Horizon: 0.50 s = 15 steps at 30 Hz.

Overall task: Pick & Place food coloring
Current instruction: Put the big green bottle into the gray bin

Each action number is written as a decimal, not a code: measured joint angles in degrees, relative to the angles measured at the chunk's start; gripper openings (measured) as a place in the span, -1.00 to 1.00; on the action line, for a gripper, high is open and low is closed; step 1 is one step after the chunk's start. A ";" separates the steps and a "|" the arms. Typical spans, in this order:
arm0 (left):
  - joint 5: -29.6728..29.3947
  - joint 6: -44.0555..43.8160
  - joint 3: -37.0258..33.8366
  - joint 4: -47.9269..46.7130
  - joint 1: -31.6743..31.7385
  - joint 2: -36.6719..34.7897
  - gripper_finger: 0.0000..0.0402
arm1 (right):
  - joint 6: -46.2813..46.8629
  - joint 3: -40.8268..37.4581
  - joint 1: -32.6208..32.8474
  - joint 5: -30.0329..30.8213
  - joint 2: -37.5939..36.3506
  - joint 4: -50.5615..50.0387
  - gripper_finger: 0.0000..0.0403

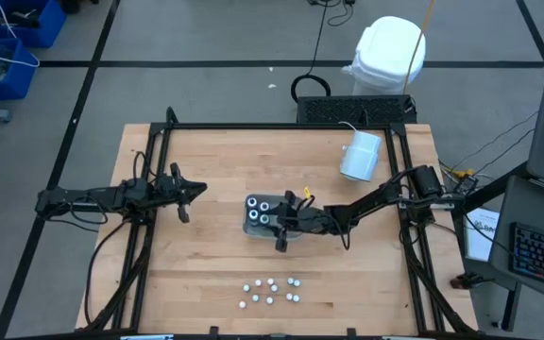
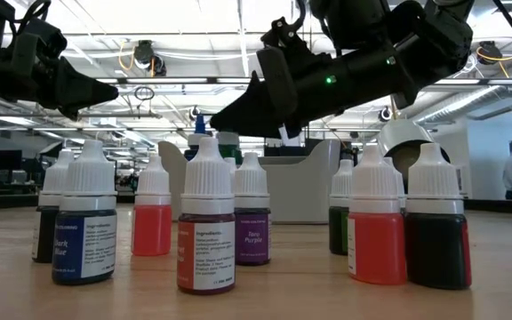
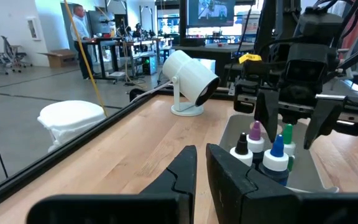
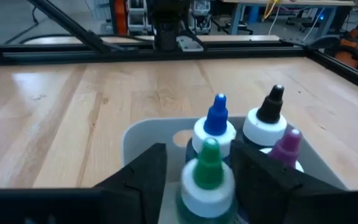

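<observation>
While hovering with open right gripper (image 4: 194, 171) straddling green-tipped dark round food coloring bottle (image 4: 207, 176) in grey rectangular plastic tray (image 1: 253, 227), lower squarely, pinch below cap, avoid neighbours; left gripper (image 1: 185, 195) narrow, idle.

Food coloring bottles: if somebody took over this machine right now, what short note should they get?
Right hand: open, above the grey tray, its fingers either side of the green-tipped bottle.
Left hand: nearly shut, empty, waiting over bare wood left of the tray.
In the tray: four bottles, tipped green, blue, black and purple.
Small white-capped bottles: standing in a cluster near the table's front edge.
Left to do: cannot tell which way bottles are being moved.
</observation>
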 joint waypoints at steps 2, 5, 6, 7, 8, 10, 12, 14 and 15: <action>0.00 0.00 0.00 0.00 0.00 0.00 -0.80 | 0.42 0.00 0.00 0.00 0.00 0.08 -0.05; 0.00 0.00 0.00 0.00 0.00 0.00 -0.80 | 0.48 0.00 0.14 -0.02 0.00 0.02 0.06; 0.00 0.00 0.00 0.00 0.00 -0.01 -0.80 | 0.42 0.00 0.24 -0.02 -0.08 0.21 0.09; 0.00 0.00 0.00 0.00 0.00 -0.01 -0.80 | 0.07 0.00 0.44 -0.30 -0.34 0.12 0.12; 0.00 0.00 0.00 0.00 0.00 0.01 -0.80 | -0.45 0.00 0.65 -1.12 -0.83 -0.11 0.15; 0.00 0.00 0.00 0.00 0.00 -0.01 -0.80 | -1.00 0.00 1.17 -2.82 -2.09 -0.33 0.19; 0.00 0.00 0.00 0.00 0.00 0.00 -0.80 | -1.16 0.00 1.83 -3.08 -3.95 -1.63 0.22; 0.00 0.00 0.00 -0.01 0.00 0.00 -0.80 | -2.07 0.00 2.55 -3.02 -6.53 -4.13 0.24; 0.02 -0.01 0.00 -0.01 0.00 -0.01 -0.80 | -2.83 0.00 2.98 -2.97 -8.17 -5.52 0.25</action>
